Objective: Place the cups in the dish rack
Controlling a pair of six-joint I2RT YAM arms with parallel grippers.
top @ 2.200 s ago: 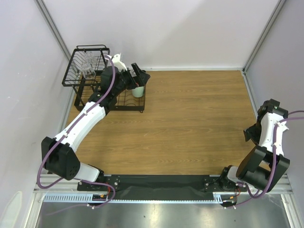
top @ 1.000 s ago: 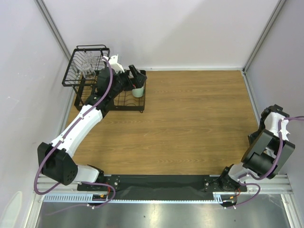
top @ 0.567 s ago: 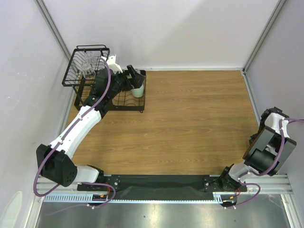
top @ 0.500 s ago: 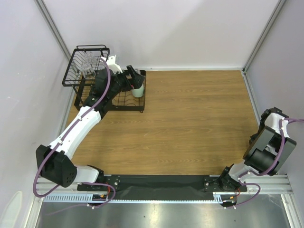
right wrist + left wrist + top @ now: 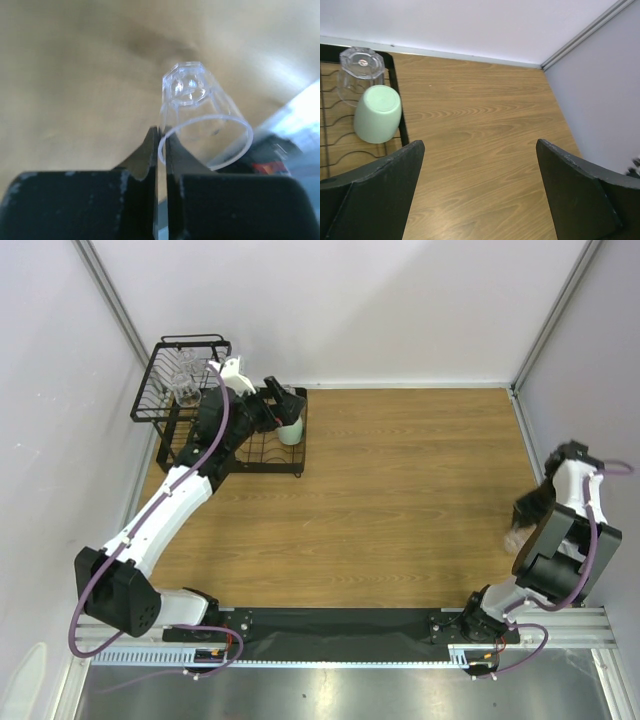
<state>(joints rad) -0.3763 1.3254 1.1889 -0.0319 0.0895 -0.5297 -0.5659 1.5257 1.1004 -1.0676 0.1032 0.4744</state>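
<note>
Right pincer (image 5: 161, 150): clenched on the thin side wall of a small clear faceted glass cup (image 5: 202, 117), just at its open rim. The two fingers stood almost together with the glass between them. The cup was carried off the wooden counter (image 5: 400, 490), open mouth toward the wrist camera and faceted base pointing away. The top view placed this pincer near the right edge of the counter, blurred.

Left pincer (image 5: 480, 145): released, fingers spread wide, nothing between them. It hung at the far left corner of the counter, above the low tray of the black wire dish rack (image 5: 192, 339).

A pale mint-green opaque tumbler (image 5: 377, 114) sat upside down in that low tray, close to the tray's right rim. A second clear glass cup (image 5: 360, 70), also upside down, sat just behind the tumbler on the far side; whether the two touched could not be determined.

More clear glassware (image 5: 185, 385) lay in the rack's raised basket, toward the left edge of the counter. Its count could not be determined.
</note>
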